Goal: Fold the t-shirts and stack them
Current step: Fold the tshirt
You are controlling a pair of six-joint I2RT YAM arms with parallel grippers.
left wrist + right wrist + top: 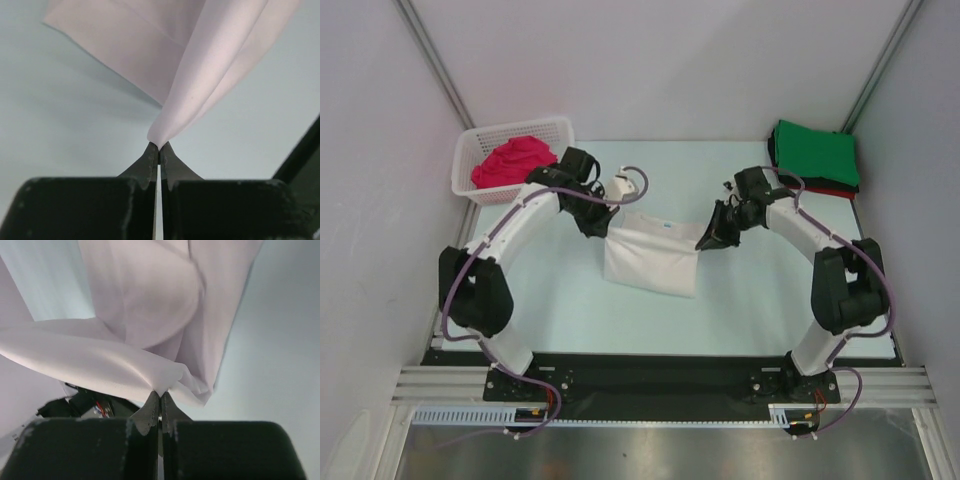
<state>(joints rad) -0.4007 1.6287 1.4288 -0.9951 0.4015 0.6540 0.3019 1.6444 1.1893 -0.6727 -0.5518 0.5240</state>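
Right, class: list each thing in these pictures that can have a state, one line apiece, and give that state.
white t-shirt, lifted by its upper edge, slung between both grippers.
left gripper, shut on the white t-shirt.
right gripper, shut on the white t-shirt.
basket, upright, with a shirt inside.
magenta-red t-shirt, crumpled in the basket.
green t-shirt, folded, on top of the stack.
red t-shirt, under the green one, only its edge showing.

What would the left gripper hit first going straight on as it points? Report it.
The white t-shirt: the left gripper is shut on a fold of it, cloth right at its tips. Behind that lies the table, depth unclear.
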